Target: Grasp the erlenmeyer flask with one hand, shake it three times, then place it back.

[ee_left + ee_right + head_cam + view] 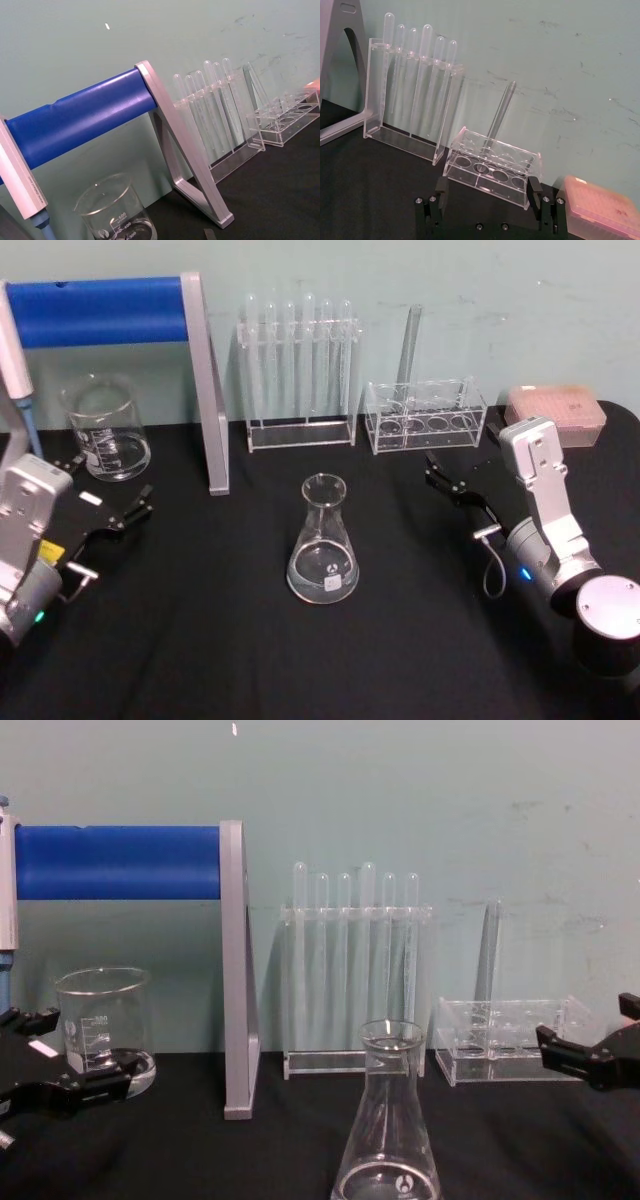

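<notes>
The erlenmeyer flask [322, 540] stands upright at the middle of the black table, clear glass with a little liquid in its wide base; the chest view shows its neck and shoulders [388, 1130] close in front. Nothing touches it. My left gripper [110, 485] rests open at the left, beside the beaker, well away from the flask. At the right, my right gripper [433, 470] is open as well, near the low rack, with its two black fingers [440, 187] spread wide in the right wrist view. Both grippers also show at the chest view's edges, the left gripper [70, 1055] and the right gripper [595, 1030].
A glass beaker [105, 428] stands at the back left. Behind the flask are a blue-barred metal stand [205, 390], a tall test tube rack [298, 370], a low clear rack [425, 415] holding one tube, and a pink tip box [555, 412] at the far right.
</notes>
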Controlling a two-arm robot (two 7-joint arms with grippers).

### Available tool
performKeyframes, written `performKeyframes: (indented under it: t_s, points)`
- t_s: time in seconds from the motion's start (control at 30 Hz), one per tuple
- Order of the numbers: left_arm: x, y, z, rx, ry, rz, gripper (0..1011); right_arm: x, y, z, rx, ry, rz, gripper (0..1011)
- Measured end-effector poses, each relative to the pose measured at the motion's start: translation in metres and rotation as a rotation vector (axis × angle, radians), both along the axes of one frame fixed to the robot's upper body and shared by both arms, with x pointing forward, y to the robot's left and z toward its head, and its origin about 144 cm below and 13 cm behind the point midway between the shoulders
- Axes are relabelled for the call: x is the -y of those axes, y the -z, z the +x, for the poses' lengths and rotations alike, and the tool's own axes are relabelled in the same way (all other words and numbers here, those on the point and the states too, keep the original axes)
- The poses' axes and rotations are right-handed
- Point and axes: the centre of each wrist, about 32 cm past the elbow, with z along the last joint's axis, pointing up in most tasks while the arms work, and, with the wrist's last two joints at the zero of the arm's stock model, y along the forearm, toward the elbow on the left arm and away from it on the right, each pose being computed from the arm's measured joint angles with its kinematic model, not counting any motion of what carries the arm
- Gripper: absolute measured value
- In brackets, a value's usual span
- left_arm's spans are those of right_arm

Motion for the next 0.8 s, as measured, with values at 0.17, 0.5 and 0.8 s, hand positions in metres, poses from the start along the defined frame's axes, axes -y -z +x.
performKeyframes:
  t_s: [0.17,0.5,0.8]
  points:
    - [0.0,0.0,0.0,0.0,0.0,0.0,1001,0.0,0.0,0.0,0.0,0.0,0.0,1003]
    - [0.0,0.0,0.0,0.0,0.0,0.0,1001,0.0,0.0,0.0,0.0,0.0,0.0,1003]
    - [0.0,0.0,0.0,0.0,0.0,0.0,1001,0.0,0.0,0.0,0.0,0.0,0.0,1003]
